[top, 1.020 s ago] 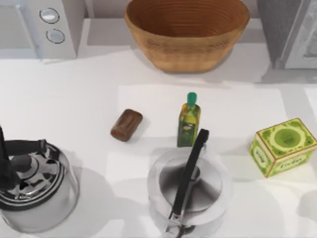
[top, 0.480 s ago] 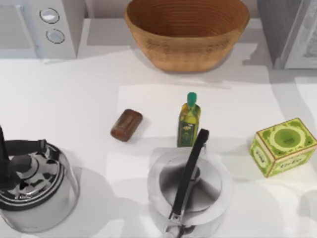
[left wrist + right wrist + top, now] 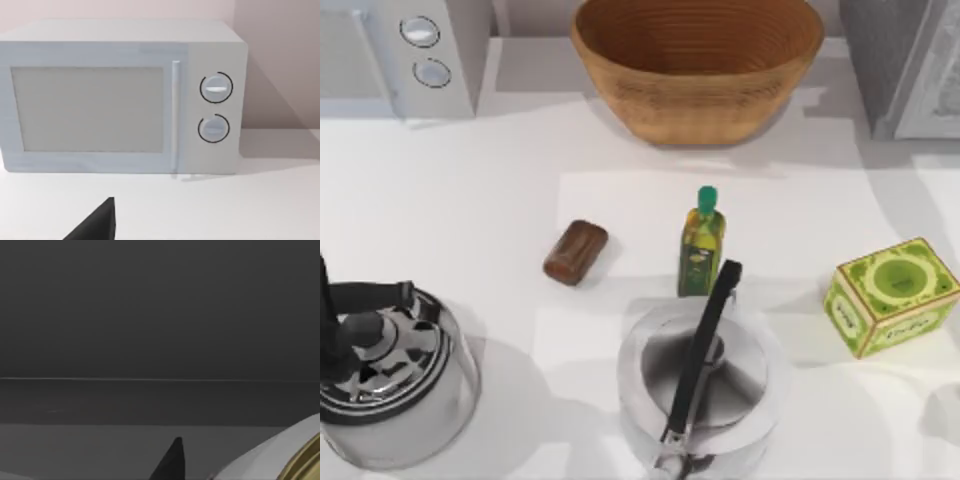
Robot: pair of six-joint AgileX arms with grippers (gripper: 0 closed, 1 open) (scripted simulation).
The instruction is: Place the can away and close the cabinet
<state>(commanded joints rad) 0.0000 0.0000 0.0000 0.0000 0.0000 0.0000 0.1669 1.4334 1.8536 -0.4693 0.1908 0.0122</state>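
Ahead of our left gripper (image 3: 102, 225) stands the microwave (image 3: 120, 97); our right gripper (image 3: 172, 462) faces a dark interior, the can (image 3: 302, 460) beside it. Neither's finger state can be told.

Can (image 3: 300, 457): seen in the right wrist view, gold-coloured metal edge with a pale white-grey band beside it, sitting close against the right gripper's (image 3: 172, 460) dark fingertip. Cabinet (image 3: 160, 315): dark grey interior straight ahead of that gripper, a thin light line crossing it.

White table (image 3: 470, 220): basket (image 3: 698, 65), microwave (image 3: 405, 50), brown block (image 3: 576, 252), oil bottle (image 3: 701, 243), green box (image 3: 890, 295), two kettles.
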